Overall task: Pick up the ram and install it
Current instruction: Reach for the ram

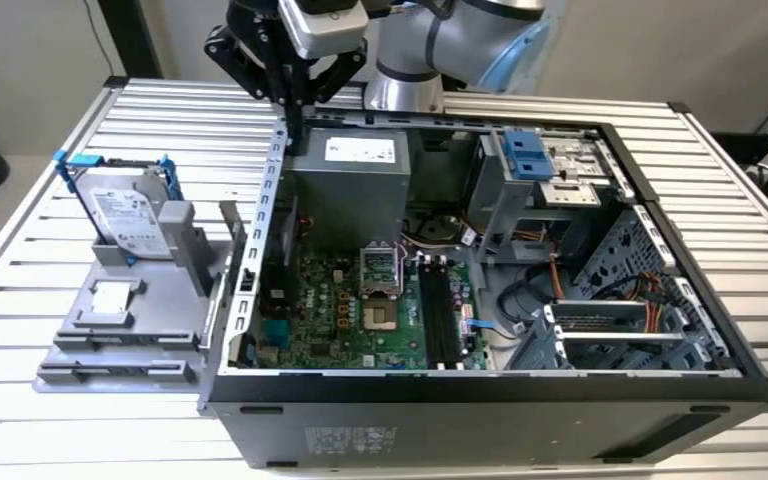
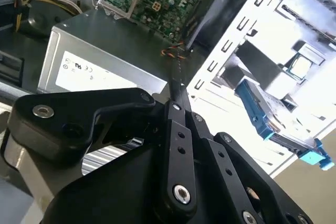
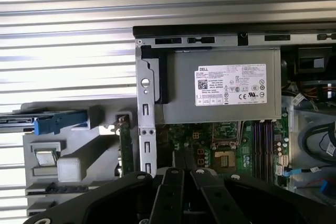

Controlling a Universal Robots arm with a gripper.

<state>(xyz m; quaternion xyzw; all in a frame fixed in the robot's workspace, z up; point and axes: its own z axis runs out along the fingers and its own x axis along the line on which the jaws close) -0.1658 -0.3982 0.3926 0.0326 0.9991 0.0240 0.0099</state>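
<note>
**The ram stands in its grey holder, and the gripper hangs over the computer**

On the exterior view's left, a hard drive [image 1: 124,215] with blue handles stands in a grey holder [image 1: 104,345] on the metal table [image 1: 24,180]. In the first wrist view, the ram [image 3: 124,148] stands on its thin edge in that same holder. It is just beside the outside wall of the computer case [image 1: 491,410], and nothing is touching it. Next comes the gripper [image 1: 297,125]. It hangs over the wall of the case, near the grey power box [image 1: 351,180], and is not touching the ram. Its jaws look pressed together with nothing between them. Further right, inside the open case, lies the green motherboard [image 1: 344,310] with its long black slots [image 1: 438,320].
</note>
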